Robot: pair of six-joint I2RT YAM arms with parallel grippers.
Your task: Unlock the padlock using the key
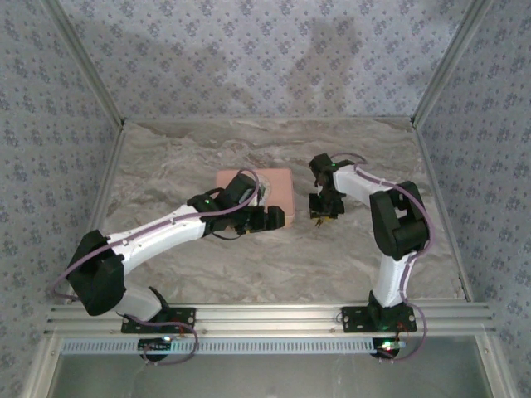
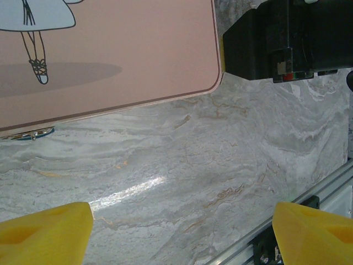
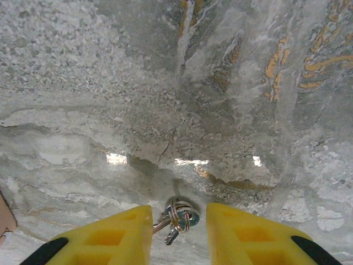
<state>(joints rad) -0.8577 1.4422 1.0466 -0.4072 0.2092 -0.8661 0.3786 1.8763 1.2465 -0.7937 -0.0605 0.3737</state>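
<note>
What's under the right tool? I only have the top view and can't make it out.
Observer: Right wrist view: a small key on a metal ring, lying on the table between the right tool's fingers.
Operator: Clamped?
Observer: Looks not; a gap shows between the ring and one finger.
Operator: Padlock?
Observer: Left wrist view: a teal sliver at the pink tin's edge, probably the padlock, mostly hidden.
</note>
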